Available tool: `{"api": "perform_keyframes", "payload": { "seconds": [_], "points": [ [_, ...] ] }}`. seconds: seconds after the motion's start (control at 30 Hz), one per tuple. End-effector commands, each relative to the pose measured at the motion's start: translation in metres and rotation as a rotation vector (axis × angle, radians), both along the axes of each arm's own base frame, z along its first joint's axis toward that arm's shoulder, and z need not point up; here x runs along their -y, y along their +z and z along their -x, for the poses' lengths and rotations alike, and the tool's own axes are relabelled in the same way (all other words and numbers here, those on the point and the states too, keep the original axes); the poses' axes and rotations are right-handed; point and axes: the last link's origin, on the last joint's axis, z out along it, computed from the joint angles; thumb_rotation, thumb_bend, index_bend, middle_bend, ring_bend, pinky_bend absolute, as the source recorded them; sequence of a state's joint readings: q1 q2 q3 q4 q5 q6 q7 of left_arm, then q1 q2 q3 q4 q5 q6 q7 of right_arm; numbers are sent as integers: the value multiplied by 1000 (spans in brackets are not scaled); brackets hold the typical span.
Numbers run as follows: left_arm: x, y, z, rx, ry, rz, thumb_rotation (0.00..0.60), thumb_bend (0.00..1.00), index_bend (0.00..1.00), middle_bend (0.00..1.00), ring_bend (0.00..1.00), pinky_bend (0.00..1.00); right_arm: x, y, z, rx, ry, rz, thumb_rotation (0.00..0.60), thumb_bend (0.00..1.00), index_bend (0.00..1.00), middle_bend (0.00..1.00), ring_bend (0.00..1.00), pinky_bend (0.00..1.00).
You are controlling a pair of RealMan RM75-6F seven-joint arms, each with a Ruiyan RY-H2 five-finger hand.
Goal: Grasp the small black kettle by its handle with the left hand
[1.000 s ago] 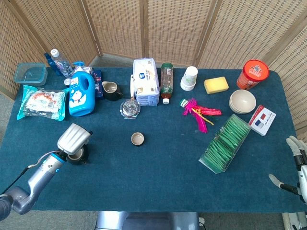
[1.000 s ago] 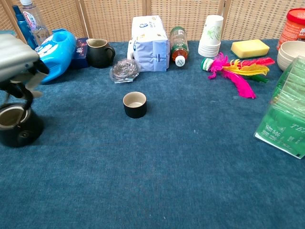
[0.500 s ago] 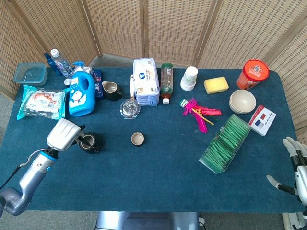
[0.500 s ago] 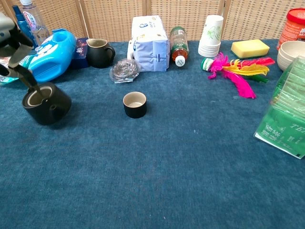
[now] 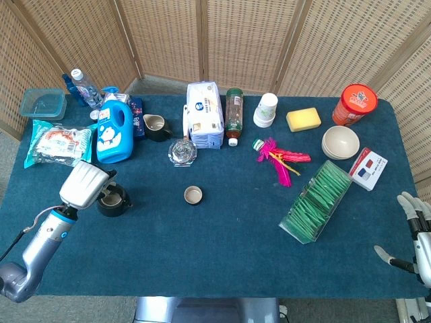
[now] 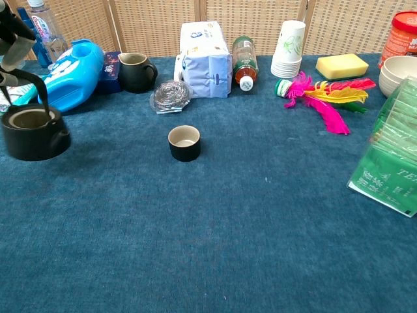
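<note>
The small black kettle (image 5: pixel 112 200) has no lid and a thin arched handle (image 6: pixel 34 81). It is at the table's left side, in front of the blue detergent bottle (image 5: pixel 114 131). My left hand (image 5: pixel 84 184) grips the top of that handle, and the kettle (image 6: pixel 32 127) hangs upright below it. The chest view shows only the edge of this hand (image 6: pixel 11 36) at the top left. My right hand (image 5: pixel 416 232) is off the table's near right corner, holding nothing, its fingers apart.
A small black cup (image 5: pixel 193 195) stands right of the kettle. Behind it are a snack bag (image 5: pixel 59 143), a black pitcher (image 5: pixel 156 126), a steel scrubber (image 5: pixel 182 153) and a tissue pack (image 5: pixel 205 114). Pink feathers (image 5: pixel 279 158), a tea-bag box (image 5: pixel 316 200) and bowls (image 5: pixel 340 142) lie to the right.
The left hand has risen with the kettle. The kettle swung right and tilted half a second ago, and now hangs level further left.
</note>
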State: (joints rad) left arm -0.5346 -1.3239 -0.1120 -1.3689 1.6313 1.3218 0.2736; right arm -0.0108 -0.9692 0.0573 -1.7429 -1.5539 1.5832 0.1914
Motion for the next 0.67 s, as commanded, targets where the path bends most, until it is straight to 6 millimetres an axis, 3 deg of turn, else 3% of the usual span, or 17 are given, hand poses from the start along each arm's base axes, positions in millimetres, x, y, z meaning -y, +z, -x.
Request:
{"api": "perform_keyframes", "payload": {
  "seconds": [0.03, 0.3, 0.67],
  "points": [
    [-1, 3, -4, 7, -4, -6, 600, 423, 765, 961, 901, 968, 0, 0, 0, 0, 0, 0, 600, 0, 0, 0, 0, 0],
    [-8, 11, -28, 32, -11, -42, 600, 422, 765, 961, 898, 968, 0, -1, 0, 0, -1, -5, 600, 0, 0, 0, 0, 0],
    [-25, -4, -46, 24, 33, -65, 600, 417, 764, 961, 895, 968, 0, 1, 0, 7, -1, -3, 600, 0, 0, 0, 0, 0]
  ]
}}
